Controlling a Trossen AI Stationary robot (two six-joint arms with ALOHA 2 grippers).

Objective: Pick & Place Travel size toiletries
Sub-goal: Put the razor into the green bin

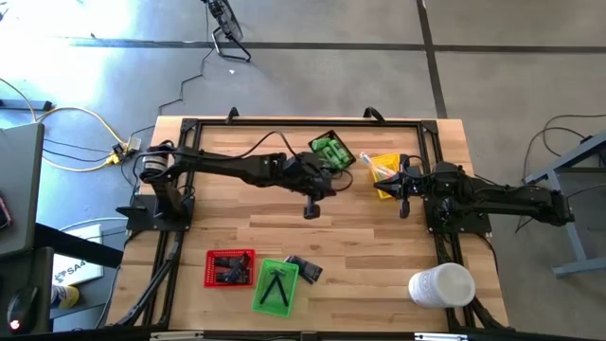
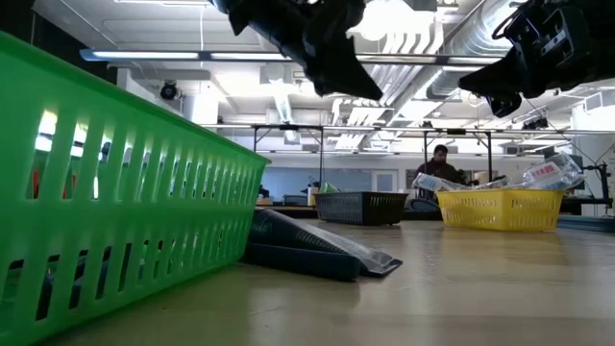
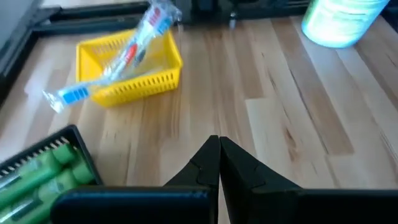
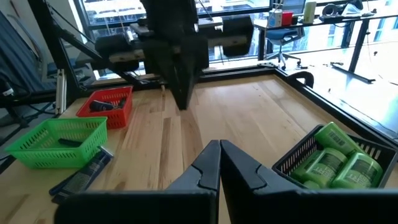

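Toiletries sit sorted across my table: bright green little bottles (image 1: 330, 150) lie packed in the black slotted tray (image 1: 346, 146) at the far middle, and long clear-wrapped toothbrush sticks (image 1: 377, 168) poke out of the yellow plastic basket (image 1: 386, 186) just right of it. Near the front edge I see thin dark pieces (image 1: 275, 287) in the green mesh tray (image 1: 266, 300), more dark bits in the red mesh tray (image 1: 213, 268) to its left, and dark flat packets (image 1: 305, 268) lying loose on the wood just beside the green tray.

My left gripper (image 1: 311, 210) hangs above bare boards at the table's middle, fingers pressed together on nothing. My right gripper (image 1: 405, 208) hovers just in front of the yellow basket, its 2 fingers likewise closed tight and empty. I also note a big white cylinder (image 1: 441, 285) at the front right corner.
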